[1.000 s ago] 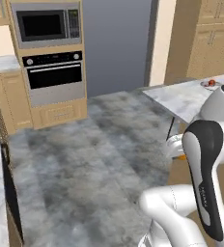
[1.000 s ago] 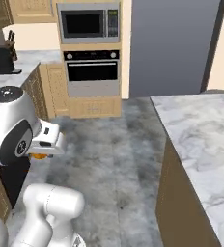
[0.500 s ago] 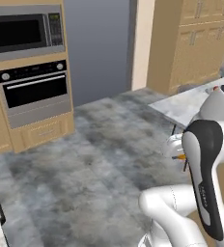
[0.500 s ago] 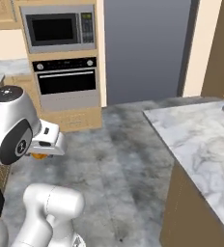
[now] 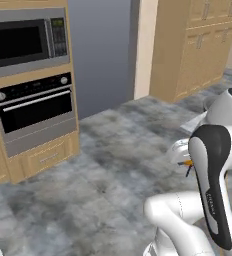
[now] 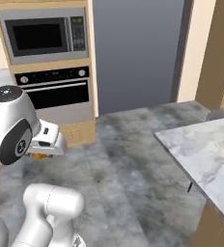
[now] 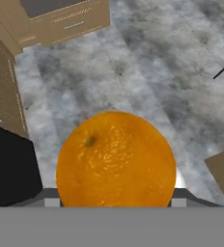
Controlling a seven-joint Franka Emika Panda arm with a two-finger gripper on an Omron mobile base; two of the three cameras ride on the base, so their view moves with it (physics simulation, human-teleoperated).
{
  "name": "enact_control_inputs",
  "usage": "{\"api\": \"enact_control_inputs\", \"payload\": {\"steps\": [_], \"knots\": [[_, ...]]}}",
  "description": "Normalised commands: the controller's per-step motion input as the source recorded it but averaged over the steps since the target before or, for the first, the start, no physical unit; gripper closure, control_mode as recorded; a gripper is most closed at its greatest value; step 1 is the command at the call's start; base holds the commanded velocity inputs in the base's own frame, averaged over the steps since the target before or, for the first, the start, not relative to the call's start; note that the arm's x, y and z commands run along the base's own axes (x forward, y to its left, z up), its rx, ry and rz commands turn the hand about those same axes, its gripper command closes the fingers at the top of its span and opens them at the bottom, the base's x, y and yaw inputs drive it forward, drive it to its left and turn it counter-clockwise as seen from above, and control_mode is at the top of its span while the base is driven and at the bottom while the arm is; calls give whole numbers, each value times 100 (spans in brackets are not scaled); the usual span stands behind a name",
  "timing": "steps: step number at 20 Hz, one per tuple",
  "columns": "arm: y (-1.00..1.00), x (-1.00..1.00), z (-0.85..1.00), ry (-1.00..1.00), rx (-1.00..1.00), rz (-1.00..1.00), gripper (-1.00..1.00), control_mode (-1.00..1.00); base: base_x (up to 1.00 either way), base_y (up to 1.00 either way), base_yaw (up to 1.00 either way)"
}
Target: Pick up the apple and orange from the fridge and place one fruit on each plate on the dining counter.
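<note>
Holding the orange (image 7: 116, 159) in the gripper (image 7: 115, 197): hand view has the fruit sitting right at the finger line, bright, dimpled skin, stem dimple up-left, jaws closed against its two sides. Fingertips themselves are hidden under the fruit.

Left to right in the right base view: wood cabinet column with the microwave (image 6: 42, 34) over the black-front wall oven (image 6: 53, 90); the robot's wrist sits low in front of it, with a sliver of orange peeking out under the white hand. Next comes a flat grey panel (image 6: 135, 53), then a tan wall edge. At far right, the marble dining counter (image 6: 203, 152) corner with tan wood base below. Grey veined floor (image 6: 133, 183) in between.

Left base view, same order: microwave (image 5: 23, 42), oven (image 5: 33, 107) with a drawer under it, grey panel (image 5: 103, 55), tall wood cabinets (image 5: 198, 45), then the arm's dark-sided link at lower right with a small orange spot (image 5: 186, 163) beside it.

Orange is off the counter, over open floor, well apart from the marble top.
</note>
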Motion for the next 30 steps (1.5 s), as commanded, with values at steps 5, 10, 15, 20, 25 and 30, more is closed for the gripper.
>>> {"api": "enact_control_inputs", "payload": {"steps": [5,10,15,20,25,30], "knots": [[0,0,0,0,0,0,100,100,100,55,-33],[0,0,0,0,0,0,100,100,100,56,-36],[0,0,0,0,0,0,100,100,100,58,-39],[0,0,0,0,0,0,100,100,100,44,-40],[0,0,0,0,0,0,100,100,100,14,-40],[0,0,0,0,0,0,100,100,100,0,-57]]}}
